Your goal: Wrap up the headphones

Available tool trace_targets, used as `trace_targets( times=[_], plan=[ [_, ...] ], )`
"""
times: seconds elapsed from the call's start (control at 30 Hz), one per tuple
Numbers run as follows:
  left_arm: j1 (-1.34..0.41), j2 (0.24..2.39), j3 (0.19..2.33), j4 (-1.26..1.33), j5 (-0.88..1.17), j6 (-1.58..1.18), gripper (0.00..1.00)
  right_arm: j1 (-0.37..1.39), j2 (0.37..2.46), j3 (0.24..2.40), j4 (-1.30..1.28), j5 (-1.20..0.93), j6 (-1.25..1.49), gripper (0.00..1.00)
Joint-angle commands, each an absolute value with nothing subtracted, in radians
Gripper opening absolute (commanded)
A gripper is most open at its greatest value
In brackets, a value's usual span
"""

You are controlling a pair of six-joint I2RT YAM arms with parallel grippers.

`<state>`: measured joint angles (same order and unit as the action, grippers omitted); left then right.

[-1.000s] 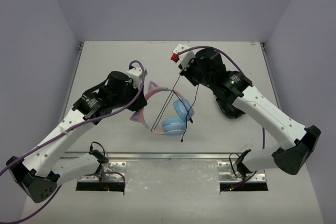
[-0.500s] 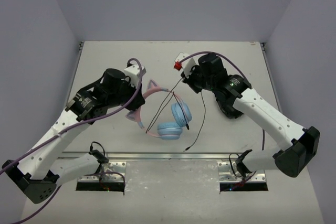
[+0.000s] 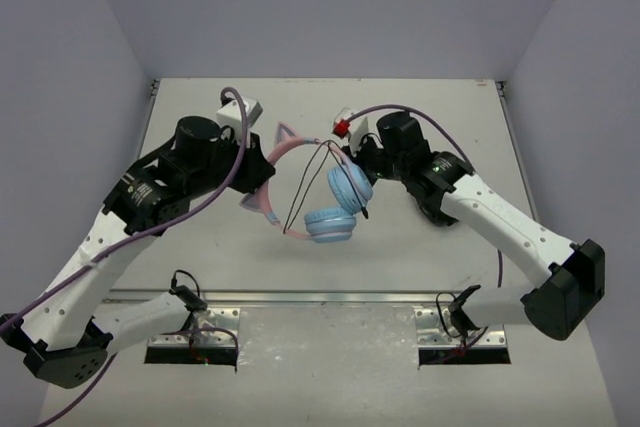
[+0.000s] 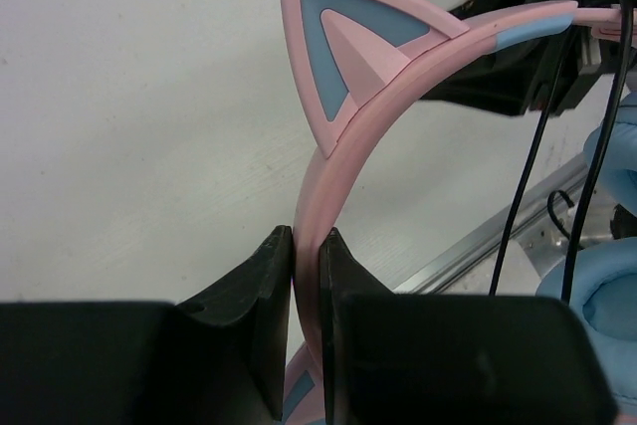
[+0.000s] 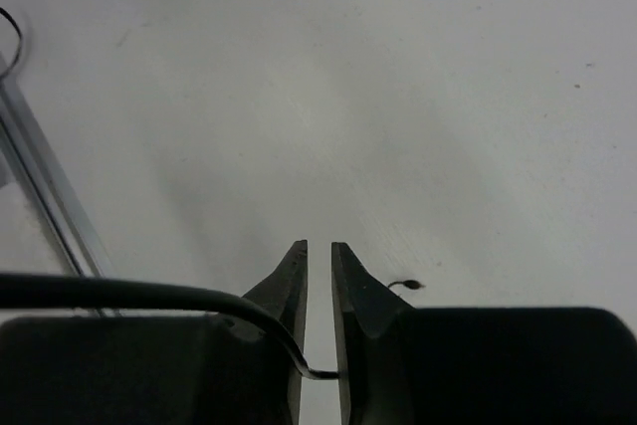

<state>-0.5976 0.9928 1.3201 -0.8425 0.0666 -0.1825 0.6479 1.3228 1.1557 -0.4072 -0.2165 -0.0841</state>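
The headphones (image 3: 318,187) hang above the table: pink headband (image 3: 275,152) with two cat ears, light-blue ear cups (image 3: 349,187) to the right. My left gripper (image 3: 258,179) is shut on the headband; in the left wrist view its jaws pinch the pink band (image 4: 317,206) just below a cat ear (image 4: 343,57). The thin black cord (image 3: 305,187) runs in loops across the headband. My right gripper (image 3: 360,154) is close beside the upper ear cup, slightly open around the cord. In the right wrist view the cord (image 5: 149,295) bends in between the jaws of my right gripper (image 5: 318,251).
A metal strip (image 3: 320,297) runs along the table's near edge. Grey walls close in the table on the left, back and right. The right arm's forearm (image 3: 490,212) lies across the right half of the table.
My left gripper has lifted the headphones up and toward the back. My right gripper has moved in close to the ear cups.
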Motion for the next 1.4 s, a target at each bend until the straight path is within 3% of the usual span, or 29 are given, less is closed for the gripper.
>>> trace_targets(
  times=[0.0, 0.23, 0.33, 0.47, 0.77, 1.27, 1.37],
  plan=[
    [-0.611, 0.956, 1.436, -0.681, 0.006, -0.296, 0.00, 0.641, 1.282, 1.140, -0.217, -0.345, 0.115, 0.17],
    [-0.609, 1.049, 1.737, -0.776, -0.151, -0.399, 0.00, 0.643, 1.371, 1.111, 0.154, -0.535, 0.411, 0.15],
    [-0.609, 1.115, 1.857, -0.828, -0.216, -0.461, 0.00, 0.650, 1.474, 1.140, 0.256, -0.589, 0.533, 0.05],
    [-0.609, 1.155, 1.959, -0.851, -0.282, -0.527, 0.00, 0.679, 1.548, 1.164, 0.373, -0.609, 0.635, 0.04],
    [-0.609, 1.193, 2.075, -0.854, -0.494, -0.595, 0.00, 0.765, 1.660, 1.177, 0.552, -0.620, 0.761, 0.05],
    [-0.607, 1.275, 2.114, -0.945, -0.689, -0.669, 0.00, 0.815, 1.586, 0.967, 0.637, -0.583, 0.808, 0.07],
    [-0.604, 1.279, 2.089, -0.934, -0.727, -0.675, 0.00, 0.822, 1.549, 0.891, 0.653, -0.569, 0.818, 0.01]
  ],
)
